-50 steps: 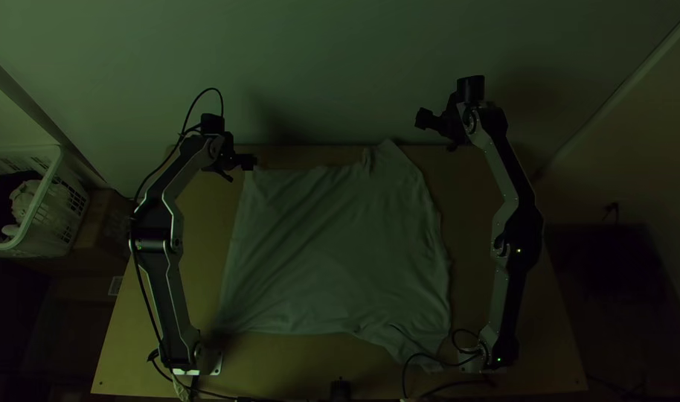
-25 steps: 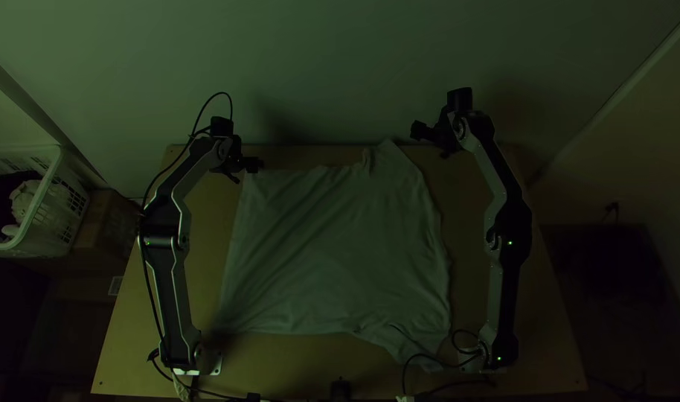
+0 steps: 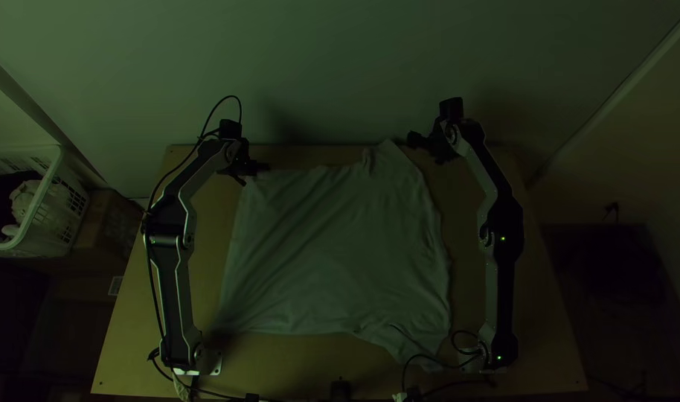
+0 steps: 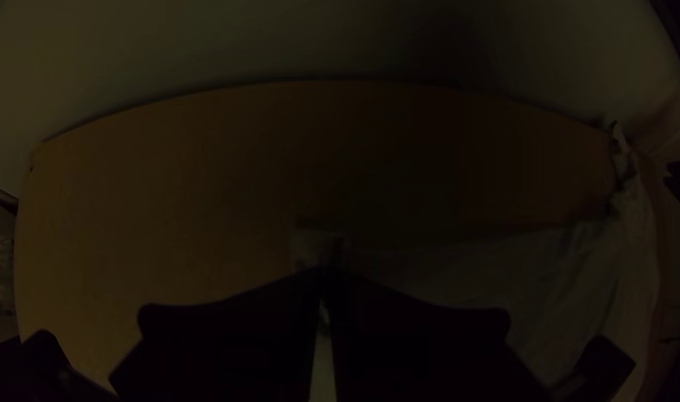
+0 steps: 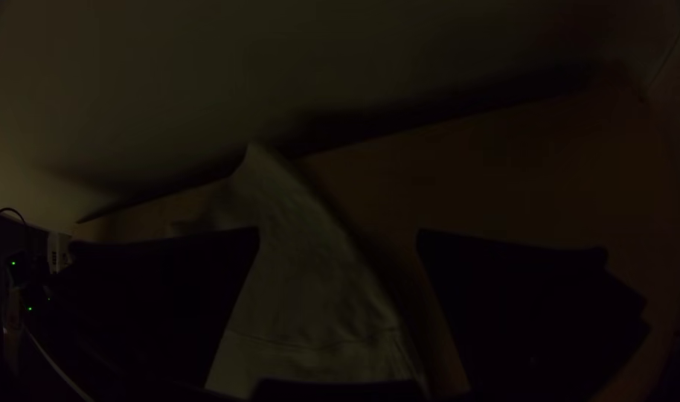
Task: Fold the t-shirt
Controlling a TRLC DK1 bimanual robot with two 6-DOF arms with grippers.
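The pale t-shirt [image 3: 332,253] lies spread on the table, lightly wrinkled, a sleeve pointing to the far edge. My left gripper [image 3: 261,170] is over its far left corner; in the left wrist view the fingers of this gripper [image 4: 325,274] meet on the corner of the t-shirt [image 4: 315,246], with a small crease at their tips. My right gripper [image 3: 416,140] hangs by the far sleeve, to its right. In the right wrist view the same gripper [image 5: 338,232] stands open, apart from the cloth, with the sleeve [image 5: 280,201] seen between and beyond its fingers.
The light wooden table [image 3: 184,298] has bare strips left and right of the cloth. A wall [image 3: 325,67] rises behind its far edge. A white basket [image 3: 39,216] with cloth stands off to the left. Cables [image 3: 429,363] cross near the right base.
The left gripper has moved a little right onto the shirt's corner. The right gripper has come down nearer to the table. The shirt lies as before.
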